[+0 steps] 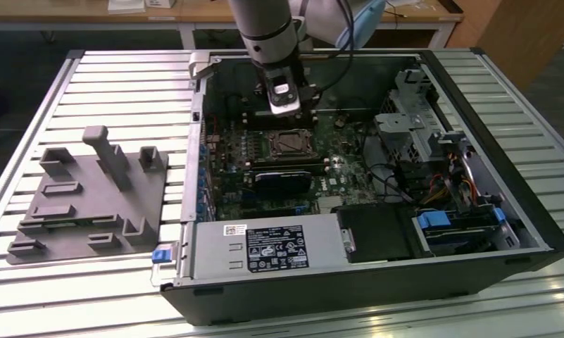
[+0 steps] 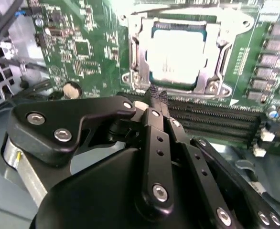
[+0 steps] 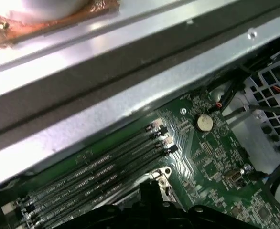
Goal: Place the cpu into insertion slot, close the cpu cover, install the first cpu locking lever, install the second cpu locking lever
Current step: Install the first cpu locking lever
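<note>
The cpu (image 2: 178,52), with its silvery-grey top, lies in the insertion slot (image 1: 289,143) on the green board. The cpu cover (image 2: 139,57), a silver metal frame, lies down around the chip. My gripper (image 2: 152,98) hangs just off the socket's edge, on the side of the long memory slots, and its two black fingers meet at the tips with nothing visible between them. In the exterior view the gripper (image 1: 292,121) stands inside the open case right behind the socket. The first wrist view has the fingertips (image 3: 149,188) beside a corner of the socket frame (image 3: 164,172).
Long black memory slots (image 2: 216,119) run beside the socket. A black module (image 1: 282,179) sits in front of it. A power supply (image 1: 262,246) and drive bay (image 1: 455,225) fill the case front. A grey fixture block (image 1: 84,197) stands on the table at the exterior view's left.
</note>
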